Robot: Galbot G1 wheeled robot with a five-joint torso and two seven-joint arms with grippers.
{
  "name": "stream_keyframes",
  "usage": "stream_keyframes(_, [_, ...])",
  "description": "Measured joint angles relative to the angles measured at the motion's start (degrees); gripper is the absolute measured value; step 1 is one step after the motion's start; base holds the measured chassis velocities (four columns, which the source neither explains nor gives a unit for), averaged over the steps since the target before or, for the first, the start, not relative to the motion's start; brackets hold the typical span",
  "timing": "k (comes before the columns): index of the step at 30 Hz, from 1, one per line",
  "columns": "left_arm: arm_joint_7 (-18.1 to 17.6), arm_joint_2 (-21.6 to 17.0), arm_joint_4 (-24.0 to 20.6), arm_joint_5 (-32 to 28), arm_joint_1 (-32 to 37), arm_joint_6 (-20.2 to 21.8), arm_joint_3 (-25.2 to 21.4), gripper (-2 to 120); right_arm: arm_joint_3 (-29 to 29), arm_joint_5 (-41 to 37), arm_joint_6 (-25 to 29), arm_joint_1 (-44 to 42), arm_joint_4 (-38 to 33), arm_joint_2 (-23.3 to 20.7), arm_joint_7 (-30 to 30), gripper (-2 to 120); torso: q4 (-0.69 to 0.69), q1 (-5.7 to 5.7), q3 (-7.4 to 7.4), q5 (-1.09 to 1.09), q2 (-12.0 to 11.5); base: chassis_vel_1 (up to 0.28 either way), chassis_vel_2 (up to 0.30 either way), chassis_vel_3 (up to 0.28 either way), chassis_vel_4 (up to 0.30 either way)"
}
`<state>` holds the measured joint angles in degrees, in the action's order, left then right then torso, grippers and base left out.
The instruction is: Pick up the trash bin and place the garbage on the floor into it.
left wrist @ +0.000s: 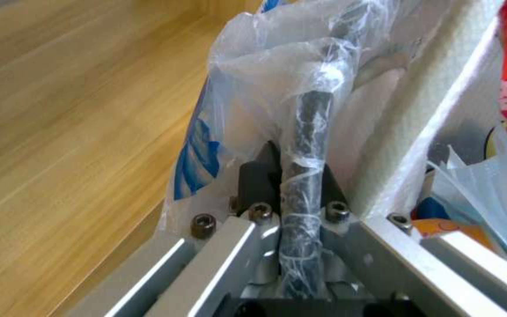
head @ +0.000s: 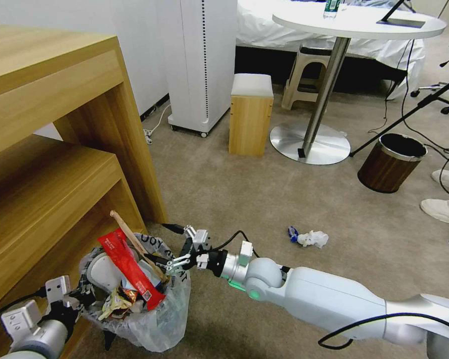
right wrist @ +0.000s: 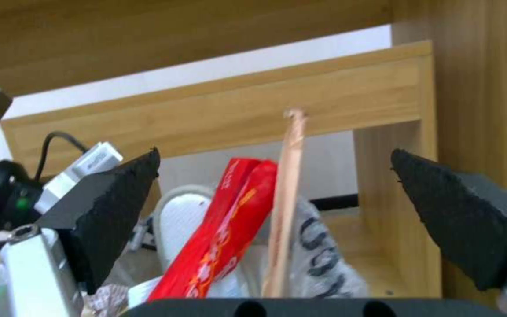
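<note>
Trash bin (head: 149, 319) beside right end effector (head: 160, 261)

beige carpeted floor (head: 244, 199) carries a crumpled white tissue (head: 314, 238) touching a small blue scrap (head: 293, 233), with a wood-grain bin (head: 390, 164) standing well apart.

The head view looks forward and down over the floor (head: 264, 199) from above. The left wrist view sits very close against the trash bin (left wrist: 306, 132) rim. The right wrist view faces the bin's contents from near. All three share the red wrapper (head: 129, 269).
</note>
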<state>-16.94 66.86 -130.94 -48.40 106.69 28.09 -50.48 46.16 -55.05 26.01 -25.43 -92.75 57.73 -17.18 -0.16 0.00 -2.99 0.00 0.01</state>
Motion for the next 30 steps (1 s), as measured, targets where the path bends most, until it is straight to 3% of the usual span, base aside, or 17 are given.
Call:
stream_keyframes(3, [-0.11, -0.24, 0.0, -0.08, 0.12, 0.23, -0.14, 0, -2.07, 0.03, -0.07, -0.91, -0.73, -0.47, 0.28, 100, 0.01, 0.0, 0.0, 0.0, 0.0, 0.0, 0.0, 0.0, 0.0])
stream_keyframes(7, [-0.1, -0.69, -0.17, -0.15, 0.63, 0.56, -0.49, 0, -11.82, -0.64, -3.21, -4.31, -3.64, -2.4, 4.8, 100, 0.02, 0.0, 0.0, 0.01, 0.0, 0.0, 0.0, 0.0, 0.0])
stream_keyframes(8, [-0.1, -0.69, -0.17, -0.15, 0.63, 0.56, -0.49, 0, -11.82, -0.64, -3.21, -4.31, -3.64, -2.4, 4.8, 100, 0.02, 0.0, 0.0, 0.01, 0.0, 0.0, 0.0, 0.0, 0.0])
stream_keyframes(11, [0.45, -0.67, -0.58, 0.22, 1.0, 0.66, -0.29, 0, -21.94, -0.17, -6.91, -7.98, -6.54, -5.2, 10.71, 100, 0.01, 0.0, 0.0, 0.01, 0.0, 0.0, 0.0, 0.0, 0.0])
stream_keyframes(14, [0.7, -0.57, -0.73, 0.52, 1.01, 0.68, -0.09, 0, -25.47, 0.56, -8.2, -9.55, -7.18, -6.16, 13.06, 100, 0.0, 0.0, 0.0, 0.0, 0.0, 0.0, 0.0, 0.0, 0.0])
stream_keyframes(17, [1.5, 0.04, -1.36, 1.76, 1.27, 0.95, 0.62, 0, -34.43, 3.08, -10.67, -15.26, -8.8, -9.24, 19.61, 100, -0.01, 0.0, 0.0, 0.0, 0.0, 0.0, 0.0, 0.0, 0.0])
stream_keyframes(20, [2.01, 0.36, -1.54, 2.4, 1.55, 0.97, 0.8, 0, -37.07, 4.99, -11.15, -17.67, -9.01, -10.67, 22.96, 100, 0.0, 0.0, 0.0, 0.01, 0.0, 0.0, 0.0, 0.0, 0.0])
stream_keyframes(22, [2.56, 0.98, -2.06, 3.47, 2.39, 0.77, 0.57, 0, -40.45, 9.81, -13.21, -21.0, -8.7, -12.1, 31.4, 100, -0.01, 0.0, 0.0, 0.01, 0.0, 0.0, 0.0, 0.0, 0.0])
stream_keyframes(24, [2.72, 1.29, -2.5, 3.8, 2.97, 0.6, 0.35, 0, -41.41, 12.16, -14.49, -22.17, -8.17, -12.17, 34.98, 100, 0.01, 0.0, 0.0, 0.02, 0.0, 0.0, 0.0, 0.0, 0.0])
stream_keyframes(30, [2.91, 1.5, -3.34, 4.45, 3.9, 0.36, -0.22, 0, -43.75, 19.18, -15.54, -24.91, -6.04, -11.57, 41.14, 100, 0.02, 0.0, 0.0, 0.01, 0.0, 0.0, 0.0, 0.0, 0.0])
